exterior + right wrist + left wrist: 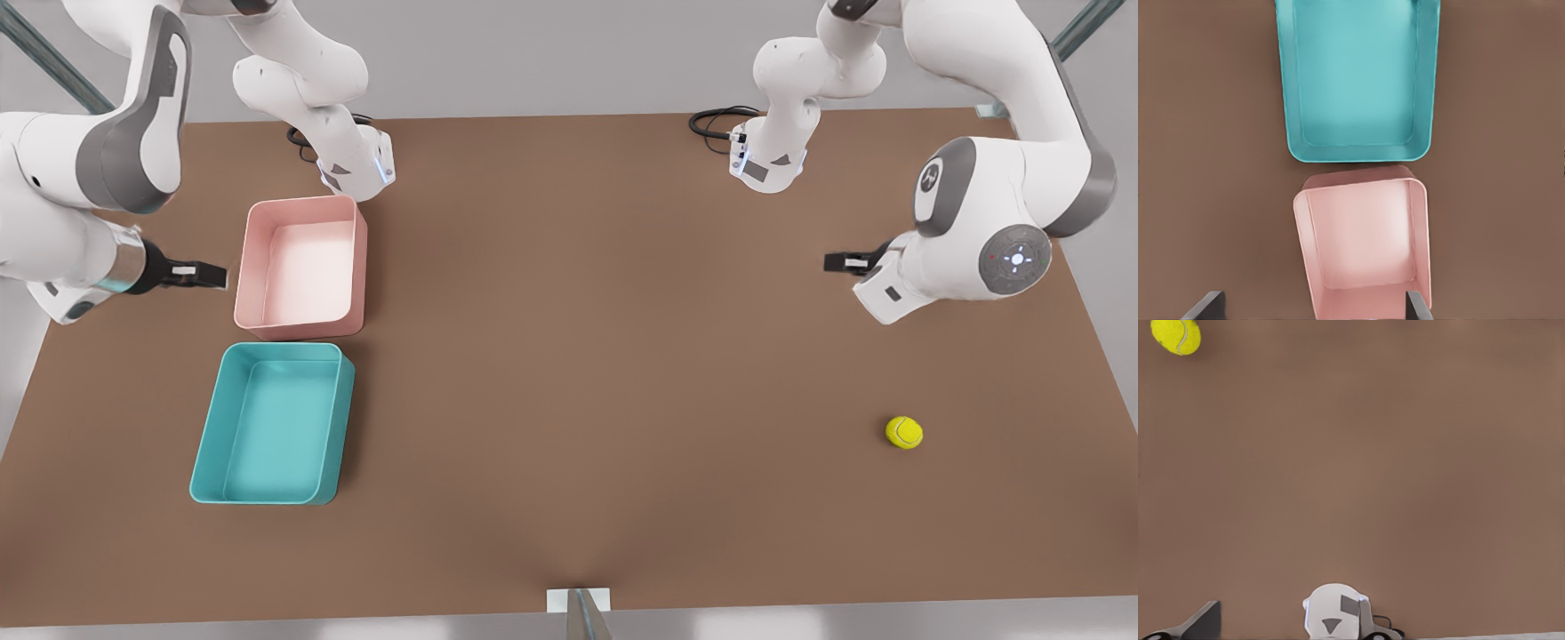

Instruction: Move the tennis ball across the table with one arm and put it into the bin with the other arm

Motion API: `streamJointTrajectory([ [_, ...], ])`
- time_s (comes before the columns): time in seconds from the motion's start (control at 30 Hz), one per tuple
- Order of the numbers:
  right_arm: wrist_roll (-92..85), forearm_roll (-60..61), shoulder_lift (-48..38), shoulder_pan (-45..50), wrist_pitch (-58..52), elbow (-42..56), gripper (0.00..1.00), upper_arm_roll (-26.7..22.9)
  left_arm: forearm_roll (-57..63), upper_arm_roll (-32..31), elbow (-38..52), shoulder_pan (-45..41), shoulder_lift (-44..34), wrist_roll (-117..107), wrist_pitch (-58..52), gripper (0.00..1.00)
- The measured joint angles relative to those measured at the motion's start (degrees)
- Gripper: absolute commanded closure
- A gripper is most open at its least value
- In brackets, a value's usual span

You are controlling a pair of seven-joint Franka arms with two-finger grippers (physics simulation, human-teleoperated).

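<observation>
Ball rests on table, well apart from left gripper, the nearer one, fingers spread. Right gripper, spread and empty, waits beside pink tray; bin near it.

Matte brown table, smooth plastic bin

The tennis ball is yellow-green with a faint pale seam, lying on the matte brown bench near the left gripper, whose fingers are black. Beside the black-fingered right gripper sit a pink tray and the teal bin, both plain and unpatterned.
</observation>
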Motion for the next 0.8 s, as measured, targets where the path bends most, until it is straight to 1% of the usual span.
streamJointTrajectory([
  [0.1, -0.4, 0.2, 0.1, 0.5, 4.2, 0.0, 0.0, 0.0, 0.0, 0.0, 0.4, -0.1, -0.2, -0.9, 4.8, 0.0],
  [0.13, -0.6, 0.3, 0.3, 0.7, 5.2, -0.1, 0.0, 0.0, 0.0, 0.1, 0.4, -0.2, -0.1, -1.2, 6.0, 0.11],
  [0.17, -0.7, 0.3, 0.4, 0.9, 6.0, -0.1, 0.0, 0.0, 0.0, 0.2, 0.4, -0.1, 0.2, -1.5, 7.0, 0.68],
  [0.2, -0.8, 0.4, 0.5, 0.9, 6.7, -0.2, 0.0, 0.0, -0.2, 0.7, 0.3, -0.1, 0.9, -1.7, 7.9, 0.79],
  [0.27, -1.0, 0.4, 0.7, 0.9, 7.8, -0.2, 0.0, 0.0, -1.5, 2.7, 0.2, 0.7, 3.7, -1.3, 10.3, 0.79],
  [0.37, -1.3, 0.7, 1.2, 0.8, 9.0, -0.2, 0.0, 0.0, -0.2, 4.0, -0.5, 8.7, 11.3, 5.4, 17.2, 0.79],
  [0.43, -1.5, 0.7, 1.2, 0.7, 9.4, -0.3, 0.0, 0.0, 0.0, 4.3, -1.0, 12.4, 14.7, 12.0, 22.6, 0.79],
  [0.57, -1.7, 0.8, 1.2, 0.8, 9.9, -0.4, 0.0, 0.0, 4.6, 4.0, -1.6, 14.2, 19.4, 28.6, 33.6, 0.79],
  [0.7, -1.9, 0.8, 1.9, 0.7, 9.8, -0.8, 0.0, 0.0, 6.4, 3.9, 4.6, 17.8, 28.0, 48.7, 41.9, 0.79],
  [0.8, -2.0, 0.8, 2.2, 0.8, 9.8, -0.8, 0.0, 0.0, 7.0, 3.9, 7.2, 19.1, 32.1, 63.5, 45.3, 0.79],
])
